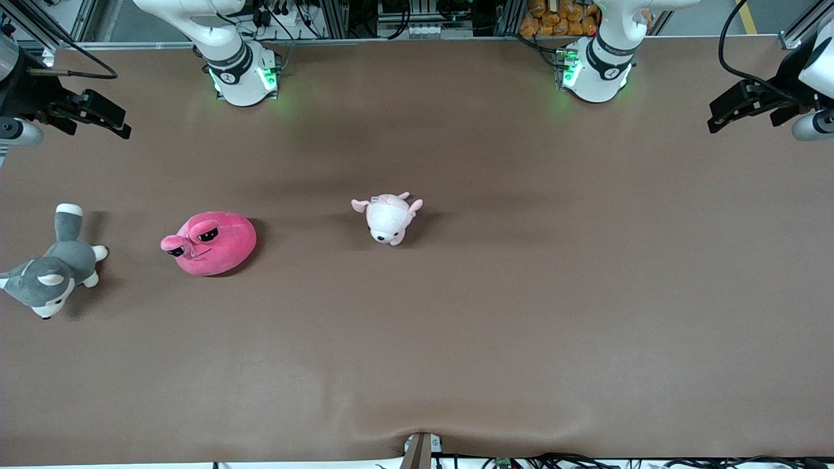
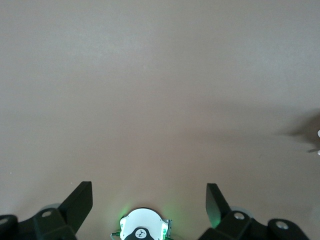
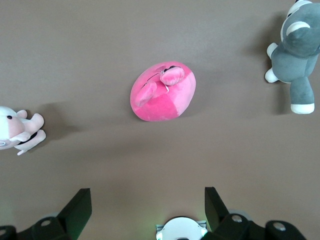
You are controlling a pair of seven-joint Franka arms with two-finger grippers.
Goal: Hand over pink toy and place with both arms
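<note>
The pink toy, a hot-pink round plush with half-lidded black eyes, lies on the brown table toward the right arm's end. It also shows in the right wrist view. My right gripper hangs open and empty high over the table's edge at the right arm's end, apart from the toy; the toy shows beyond its open fingers in the right wrist view. My left gripper hangs open and empty high over the left arm's end. The left wrist view shows it over bare table.
A grey-and-white husky plush lies at the right arm's end, beside the pink toy. A pale pink-and-white plush lies near the table's middle. The arm bases stand along the edge farthest from the front camera.
</note>
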